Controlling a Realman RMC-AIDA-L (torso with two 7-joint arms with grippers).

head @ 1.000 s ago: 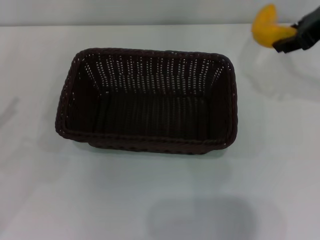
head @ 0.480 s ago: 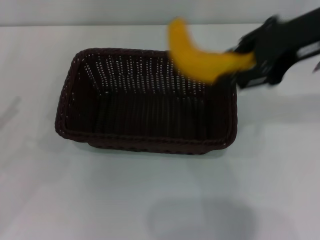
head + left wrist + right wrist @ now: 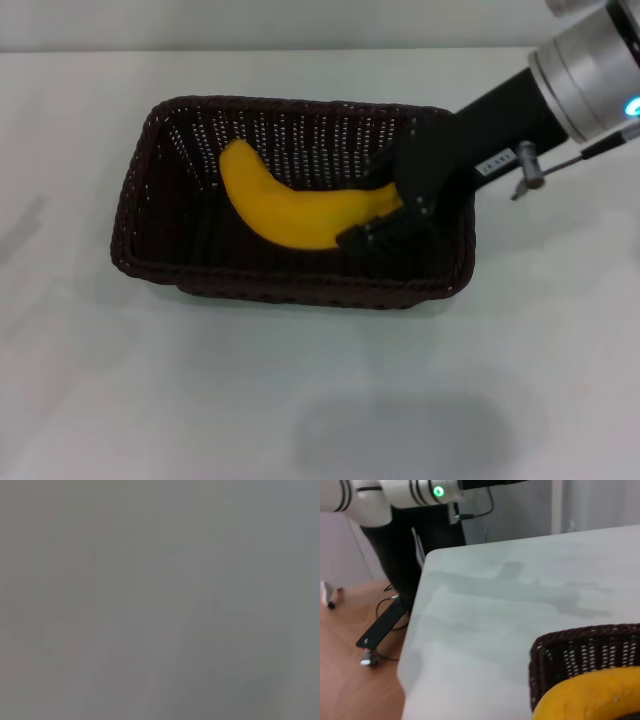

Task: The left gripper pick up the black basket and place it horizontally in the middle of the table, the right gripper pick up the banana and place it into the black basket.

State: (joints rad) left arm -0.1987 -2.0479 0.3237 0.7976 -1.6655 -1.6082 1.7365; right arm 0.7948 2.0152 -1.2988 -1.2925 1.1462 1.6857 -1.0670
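Note:
The black basket lies lengthwise across the middle of the white table. The banana is held over it, well above the basket floor, stem end toward the right. My right gripper reaches over the basket's right rim and is shut on the banana's right end. In the right wrist view the banana fills the lower corner with the basket's rim behind it. My left gripper is out of view; the left wrist view shows only a plain grey surface.
The right arm's silver-grey housing crosses the table's far right corner. In the right wrist view the table's far edge shows, with a wooden floor and the robot's body beyond it.
My right gripper has carried the banana from the far right of the table leftward over the basket. The basket has not moved.

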